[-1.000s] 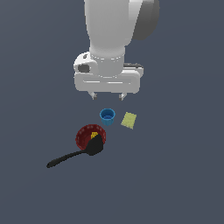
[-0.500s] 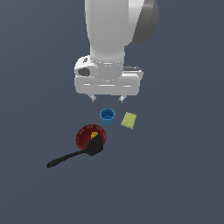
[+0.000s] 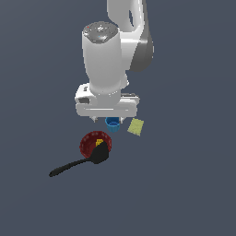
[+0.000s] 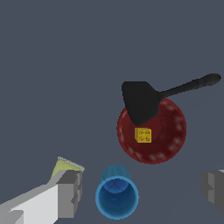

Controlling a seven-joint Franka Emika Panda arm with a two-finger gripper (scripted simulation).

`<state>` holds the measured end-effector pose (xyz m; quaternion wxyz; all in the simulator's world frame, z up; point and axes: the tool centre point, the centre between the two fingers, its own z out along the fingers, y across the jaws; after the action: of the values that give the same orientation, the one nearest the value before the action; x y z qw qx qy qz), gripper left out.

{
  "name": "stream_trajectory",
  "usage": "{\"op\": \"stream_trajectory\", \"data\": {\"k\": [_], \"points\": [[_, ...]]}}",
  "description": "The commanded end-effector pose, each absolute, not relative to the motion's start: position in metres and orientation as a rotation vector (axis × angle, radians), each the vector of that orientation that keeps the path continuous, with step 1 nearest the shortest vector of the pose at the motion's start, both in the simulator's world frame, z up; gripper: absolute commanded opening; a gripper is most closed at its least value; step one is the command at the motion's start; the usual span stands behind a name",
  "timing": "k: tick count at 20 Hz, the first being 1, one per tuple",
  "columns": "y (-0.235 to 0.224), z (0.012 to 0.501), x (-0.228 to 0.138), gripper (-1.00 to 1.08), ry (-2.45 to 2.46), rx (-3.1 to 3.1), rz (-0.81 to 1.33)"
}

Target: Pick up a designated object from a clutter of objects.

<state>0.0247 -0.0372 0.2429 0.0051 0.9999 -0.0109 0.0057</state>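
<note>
The white arm (image 3: 113, 69) fills the upper middle of the exterior view, and its gripper (image 3: 107, 119) hangs low over the clutter, just above the small blue cup (image 3: 113, 123). In the wrist view the two grey fingers (image 4: 70, 192) stand wide apart, with nothing between them except the cup (image 4: 117, 196) on the floor below; they hold nothing.

The black spatula (image 3: 80, 160) is the longest thing. Its handle points to the exterior view's left, and its blade lies over the rim of the red bowl (image 3: 90, 142). In the wrist view the blade (image 4: 140, 101) covers one side of the bowl (image 4: 168, 131).

The tiny yellow-orange block (image 4: 143, 134) lies inside the bowl, studs up, just beside the edge of the spatula blade; it seems to touch the blade, but I cannot say for sure. In the exterior view only a small yellow spot (image 3: 99, 143) is visible.

The pale yellow-green flat square (image 3: 135, 126) lies near the cup, on the exterior view's right. In the wrist view one finger partly hides it (image 4: 65, 165).
</note>
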Motion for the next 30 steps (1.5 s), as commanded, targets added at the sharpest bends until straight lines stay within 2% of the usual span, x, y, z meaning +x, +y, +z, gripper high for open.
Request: {"op": "stream_trajectory", "data": {"k": [1,8,14,30], "points": [[-0.046,0.216,0.027,1.00,-0.036,3.135,0.014],[-0.074,0.139,0.026,1.00,-0.045,3.142,0.007],[-0.090,0.097,0.020,1.00,-0.052,3.142,0.002],[-0.097,0.061,0.014,1.00,-0.056,3.141,-0.002]]}}
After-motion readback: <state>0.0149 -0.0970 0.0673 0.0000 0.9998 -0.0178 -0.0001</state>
